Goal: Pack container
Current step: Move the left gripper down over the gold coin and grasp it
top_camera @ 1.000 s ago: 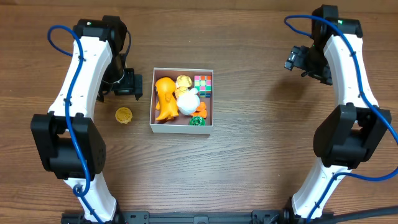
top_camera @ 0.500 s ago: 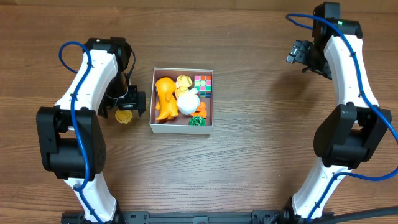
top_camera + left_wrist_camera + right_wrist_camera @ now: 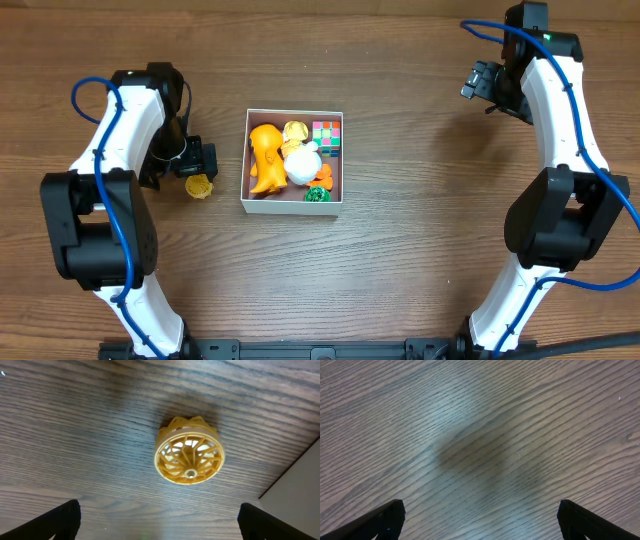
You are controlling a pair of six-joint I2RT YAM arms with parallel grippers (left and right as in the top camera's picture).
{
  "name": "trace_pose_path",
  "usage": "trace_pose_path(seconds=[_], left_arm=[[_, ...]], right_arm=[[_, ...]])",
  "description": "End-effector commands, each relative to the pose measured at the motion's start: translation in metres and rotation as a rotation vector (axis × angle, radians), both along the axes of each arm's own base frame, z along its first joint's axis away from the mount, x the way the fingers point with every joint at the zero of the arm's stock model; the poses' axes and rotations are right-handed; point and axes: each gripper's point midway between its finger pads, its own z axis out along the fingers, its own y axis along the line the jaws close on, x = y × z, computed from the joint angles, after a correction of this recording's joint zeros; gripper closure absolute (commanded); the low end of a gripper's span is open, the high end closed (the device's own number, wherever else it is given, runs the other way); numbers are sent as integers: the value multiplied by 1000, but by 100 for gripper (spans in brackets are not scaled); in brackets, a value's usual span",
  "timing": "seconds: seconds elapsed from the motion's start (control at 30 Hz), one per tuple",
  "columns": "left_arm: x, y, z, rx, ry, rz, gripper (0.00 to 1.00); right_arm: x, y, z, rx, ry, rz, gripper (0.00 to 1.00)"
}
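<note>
- Overhead: left arm runs up the left side of the frame, then folds back down at the elbow near the upper left. The left gripper (image 3: 198,160) points down at the table (image 3: 420,250), left of centre.
- A small yellow wheel-shaped toy (image 3: 200,186) lies on the table just below that gripper in the frame. I can't tell contact from here.
- The container (image 3: 293,206) sits at centre frame, slightly left, well apart from the right arm. The yellow toy is outside it, near its left wall.
- Inside it: an orange figure (image 3: 265,160), a white ball-like toy (image 3: 302,166), a colour cube (image 3: 326,137) and a green piece (image 3: 318,195). They're crowded and overlap, so shapes are hard to make out.
- The right arm reaches up the right side, with the right gripper (image 3: 481,86) at upper right over bare wood. Its jaws are too small to read here.
- Both arm bases are cut off at the bottom edge.
- Left wrist: two dark fingertips (image 3: 60,520) sit at the bottom corners, spread wide with nothing between them. The yellow toy lies on the wood above them, clear of both.
- A pale container wall is cut off at the lower right.
- Right wrist: fingertips (image 3: 380,522) sit at the bottom corners, wide apart and holding nothing. Below them is only wood grain with a soft shadow at centre.
</note>
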Motion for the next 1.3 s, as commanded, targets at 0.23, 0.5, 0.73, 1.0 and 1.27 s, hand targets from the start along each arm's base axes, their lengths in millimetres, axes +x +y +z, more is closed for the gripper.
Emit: trace_pose_path(seconds=[0.23, 0.5, 0.73, 1.0, 1.27], left_arm=[[11, -20, -5, 13, -43, -69, 0], [15, -20, -17, 12, -74, -69, 0], [-1, -24, -41, -9, -45, -65, 0], [6, -24, -45, -9, -81, -65, 0], [21, -24, -50, -10, -147, -74, 0]], right_arm=[[1, -5, 3, -12, -13, -20, 0], [1, -5, 3, -12, -13, -20, 0], [1, -5, 3, -12, -13, -20, 0], [1, -5, 3, -12, -13, -20, 0], [1, -5, 3, -12, -13, -20, 0]])
